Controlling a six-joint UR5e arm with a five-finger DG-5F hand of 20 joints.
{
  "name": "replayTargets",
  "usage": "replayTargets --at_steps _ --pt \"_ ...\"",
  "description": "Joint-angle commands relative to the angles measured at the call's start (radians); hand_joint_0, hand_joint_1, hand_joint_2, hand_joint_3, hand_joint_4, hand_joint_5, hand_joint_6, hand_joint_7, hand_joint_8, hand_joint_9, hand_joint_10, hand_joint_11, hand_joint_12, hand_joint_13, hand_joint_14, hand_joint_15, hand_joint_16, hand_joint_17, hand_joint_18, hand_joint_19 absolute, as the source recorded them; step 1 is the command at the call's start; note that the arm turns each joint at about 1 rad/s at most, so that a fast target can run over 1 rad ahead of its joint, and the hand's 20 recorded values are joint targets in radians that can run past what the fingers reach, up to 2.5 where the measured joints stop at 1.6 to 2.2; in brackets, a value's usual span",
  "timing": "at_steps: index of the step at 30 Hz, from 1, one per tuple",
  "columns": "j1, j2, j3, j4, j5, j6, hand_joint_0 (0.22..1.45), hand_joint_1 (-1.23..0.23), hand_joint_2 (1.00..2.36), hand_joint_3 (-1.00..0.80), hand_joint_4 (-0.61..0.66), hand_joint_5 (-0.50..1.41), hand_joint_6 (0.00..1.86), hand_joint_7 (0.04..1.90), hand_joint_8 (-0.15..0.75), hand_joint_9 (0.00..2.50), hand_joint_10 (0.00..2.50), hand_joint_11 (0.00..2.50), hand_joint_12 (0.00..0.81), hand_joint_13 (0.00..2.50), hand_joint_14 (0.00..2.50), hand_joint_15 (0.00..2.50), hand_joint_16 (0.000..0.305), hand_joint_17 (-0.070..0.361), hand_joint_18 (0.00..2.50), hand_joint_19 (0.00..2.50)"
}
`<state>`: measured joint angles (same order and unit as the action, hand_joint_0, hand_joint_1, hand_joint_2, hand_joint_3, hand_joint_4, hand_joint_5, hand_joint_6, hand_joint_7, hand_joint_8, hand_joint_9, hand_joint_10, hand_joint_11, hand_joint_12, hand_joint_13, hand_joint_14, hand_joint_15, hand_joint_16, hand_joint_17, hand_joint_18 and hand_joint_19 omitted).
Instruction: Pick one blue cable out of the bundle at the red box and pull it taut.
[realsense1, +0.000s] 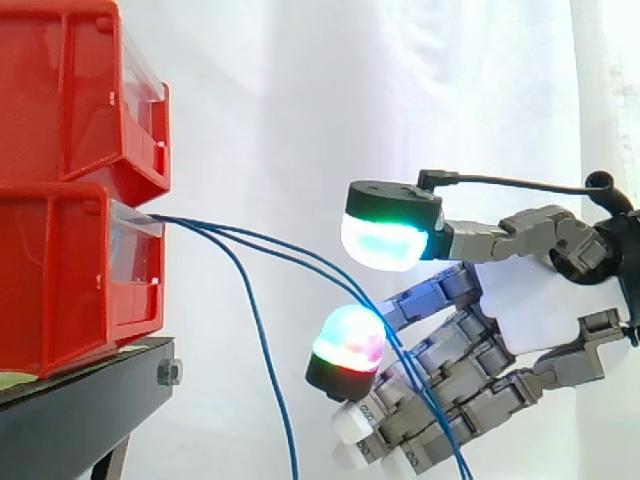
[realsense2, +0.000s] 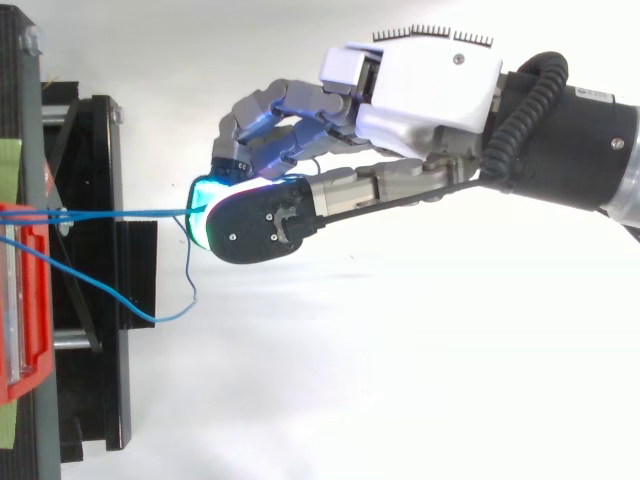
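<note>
Several blue cables come out of the lower red box at the left. Two of them curve gently right and downward into my hand. There they pass through the gap between the green-glowing thumb pad above and a red-green fingertip below, then trail over the half-curled fingers. The two pads stand apart and nothing is pinched. A third cable droops steeply on its own. From above, one cable runs nearly straight from the box to the hand, and another cable sags forward.
A second red bin is stacked on the lower one, both on a black stand whose frame juts toward the hand. A white curtain hangs behind. Between stand and hand only cables cross the open space.
</note>
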<state>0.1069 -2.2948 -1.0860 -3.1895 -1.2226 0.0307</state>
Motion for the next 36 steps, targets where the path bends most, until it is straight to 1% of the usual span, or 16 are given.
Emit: replayTargets --at_steps 1,6,10,16,17,20,21,24,27,32,36 --pt "-0.001 0.0 0.0 0.0 0.006 -0.025 0.49 -0.62 1.0 -0.5 0.12 -0.17 0.81 0.87 0.34 0.65 0.01 0.3 0.359 0.3 0.0 0.1 0.049 0.111 0.27 0.14" --pt "-0.003 0.0 0.0 0.0 0.006 -0.025 0.52 -0.63 1.0 -0.42 0.11 -0.17 0.81 0.88 0.332 0.65 0.01 0.31 0.348 0.3 0.0 0.11 0.047 0.106 0.26 0.15" --pt "-0.004 0.0 0.0 0.0 0.006 -0.025 0.52 -0.62 1.01 -0.42 0.11 -0.17 0.81 0.88 0.333 0.65 0.01 0.3 0.348 0.3 0.0 0.11 0.047 0.105 0.26 0.15" --pt "-0.009 0.0 0.0 0.0 0.006 -0.025 0.52 -0.53 1.0 -0.43 0.12 -0.17 0.81 0.88 0.337 0.66 0.01 0.3 0.348 0.3 0.0 0.11 0.047 0.106 0.26 0.16" --pt "-0.007 0.0 0.0 0.0 0.006 -0.025 0.52 -0.52 1.01 -0.43 0.11 -0.17 0.81 0.87 0.336 0.66 0.01 0.31 0.348 0.3 0.0 0.11 0.047 0.106 0.26 0.16" --pt "-0.01 0.0 0.0 0.0 0.006 -0.025 0.55 -0.5 1.01 -0.4 0.11 -0.16 0.81 0.89 0.334 0.67 0.01 0.3 0.342 0.3 0.0 0.1 0.046 0.103 0.26 0.16" --pt "-0.01 0.0 0.0 0.0 0.006 -0.025 0.56 -0.5 1.01 -0.39 0.11 -0.16 0.81 0.9 0.335 0.67 0.01 0.3 0.341 0.3 0.0 0.11 0.045 0.102 0.26 0.17" --pt "-0.01 0.0 0.0 0.0 0.006 -0.025 0.59 -0.57 1.01 -0.32 0.11 -0.16 0.82 0.9 0.331 0.68 0.01 0.31 0.337 0.31 0.0 0.11 0.044 0.099 0.27 0.16" --pt "-0.01 0.0 0.0 0.0 0.006 -0.025 0.59 -0.62 1.01 -0.28 0.12 -0.16 0.83 0.92 0.332 0.68 0.01 0.32 0.339 0.33 0.0 0.11 0.044 0.1 0.29 0.15" --pt "-0.01 0.0 0.0 0.0 0.006 -0.025 0.59 -0.64 1.01 -0.28 0.12 -0.17 0.84 0.91 0.332 0.68 0.01 0.32 0.34 0.33 0.0 0.11 0.044 0.1 0.3 0.15" --pt "-0.01 0.0 0.0 0.002 0.006 -0.026 0.59 -0.67 1.02 -0.24 0.13 -0.17 0.86 0.94 0.334 0.68 0.01 0.34 0.341 0.34 0.0 0.11 0.045 0.101 0.32 0.14"
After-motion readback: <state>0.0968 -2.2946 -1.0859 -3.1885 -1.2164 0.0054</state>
